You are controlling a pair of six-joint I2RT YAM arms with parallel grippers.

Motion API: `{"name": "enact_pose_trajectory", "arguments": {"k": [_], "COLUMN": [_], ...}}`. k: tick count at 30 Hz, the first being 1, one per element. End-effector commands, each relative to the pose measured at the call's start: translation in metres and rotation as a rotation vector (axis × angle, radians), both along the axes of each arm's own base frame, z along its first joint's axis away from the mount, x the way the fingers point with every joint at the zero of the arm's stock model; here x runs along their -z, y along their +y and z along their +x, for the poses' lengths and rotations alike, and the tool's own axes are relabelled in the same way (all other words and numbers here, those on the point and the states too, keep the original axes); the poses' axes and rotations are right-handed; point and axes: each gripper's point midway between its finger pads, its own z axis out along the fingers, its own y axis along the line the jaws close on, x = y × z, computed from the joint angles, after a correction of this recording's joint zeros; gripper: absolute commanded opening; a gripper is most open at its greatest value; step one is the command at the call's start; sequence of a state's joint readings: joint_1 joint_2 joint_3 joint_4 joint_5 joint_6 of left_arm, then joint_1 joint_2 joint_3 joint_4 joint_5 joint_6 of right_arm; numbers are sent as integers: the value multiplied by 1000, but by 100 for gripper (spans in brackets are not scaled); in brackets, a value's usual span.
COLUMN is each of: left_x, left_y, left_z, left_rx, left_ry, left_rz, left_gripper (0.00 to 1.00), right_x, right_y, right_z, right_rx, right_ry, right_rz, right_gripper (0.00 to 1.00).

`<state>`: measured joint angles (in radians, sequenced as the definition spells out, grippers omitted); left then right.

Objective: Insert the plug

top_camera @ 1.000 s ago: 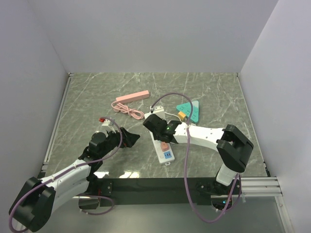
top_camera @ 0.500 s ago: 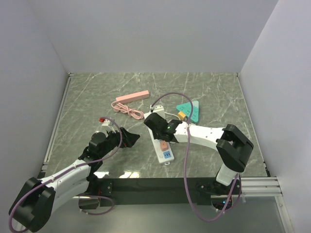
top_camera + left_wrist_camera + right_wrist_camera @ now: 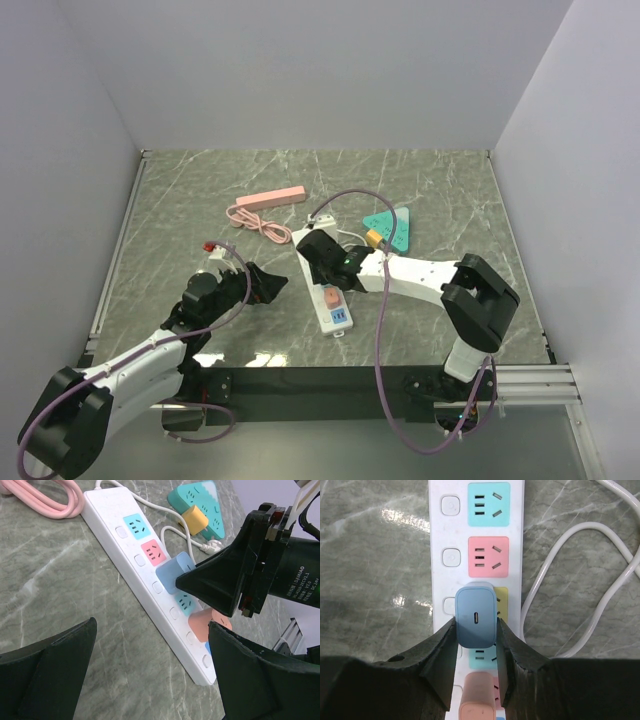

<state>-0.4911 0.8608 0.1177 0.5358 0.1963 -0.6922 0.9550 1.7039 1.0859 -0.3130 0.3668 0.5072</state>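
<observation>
**Right gripper** [image 3: 476, 630]: clenched on the blue plug [image 3: 476, 611], one finger against each side of the plug body. The plug's end face, with a small oval port, is turned toward the wrist camera.

**Plug position:** centre of the right wrist view, over the yellow socket [image 3: 502, 605] of the white power strip [image 3: 451, 530]. This is the third socket down, below the teal socket [image 3: 488, 504] and the pink socket [image 3: 488, 556]. A yellow margin shows along the plug's right edge. Whether the prongs are fully seated cannot be determined.

An orange plug [image 3: 477, 707] sits in the strip at the bottom of that frame. A white cable [image 3: 600, 605] loops over the marble table [image 3: 370, 580] at the right.

**Left gripper** [image 3: 152, 625]: released, jaws spread wide, holding nothing. In the overhead view it lies lower left of centre, apart from the strip.

A teal triangular power strip [image 3: 200, 495] carrying a yellow adapter [image 3: 194, 519] appears at the top centre of the left wrist view.
</observation>
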Motion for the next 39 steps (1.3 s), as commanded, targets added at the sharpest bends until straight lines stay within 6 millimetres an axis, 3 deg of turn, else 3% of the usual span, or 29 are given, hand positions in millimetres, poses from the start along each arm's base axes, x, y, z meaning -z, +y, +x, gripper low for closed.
{"name": "enact_pose_trajectory", "arguments": {"k": [1,7,10,12,16,19,21,22,23,28,29,32,39], "left_x": [-6,-6,-7,-8,-10,-12,-14,-13,-15,-16,-16,-17,-15], "left_y": [2,2,3,4,6,7,8,8,8,11,11,11,11], "left_z": [2,3,3,4,4,4,4,4,4,5,5,5,6], "left_rx": [-5,-8,-13,-17,-27,-32,-36,-38,-40,-53,-54,-54,-55], "left_ry": [-37,-36,-38,-40,-45,-49,-56,-54,-60,-63,-65,-68,-61], "left_rz": [-2,1,4,6,7,10,9,12,9,15,17,16,22], "left_gripper": [99,100,99,99,99,99,99,99,100,100,99,99,99], "right_x": [67,38,19,5,-21,-35,-46,-49,-56,-87,-102,-116,-124], "right_y": [-23,-17,-14,-11,-10,-13,-12,-13,-14,-29,-37,-56,-113], "right_z": [-58,-42,-32,-28,-13,-6,-1,0,1,8,11,18,53], "right_rx": [-68,-62,-57,-57,-52,-43,-49,-46,-47,-15,3,44,167], "right_ry": [286,212,163,133,66,32,-2,-10,-27,-110,-140,-187,-194], "right_rz": [-114,-89,-72,-45,-2,12,33,42,53,97,126,143,49], "right_gripper": [0,0,9,23,39,72,79,92,95,96,96,96,89]}}
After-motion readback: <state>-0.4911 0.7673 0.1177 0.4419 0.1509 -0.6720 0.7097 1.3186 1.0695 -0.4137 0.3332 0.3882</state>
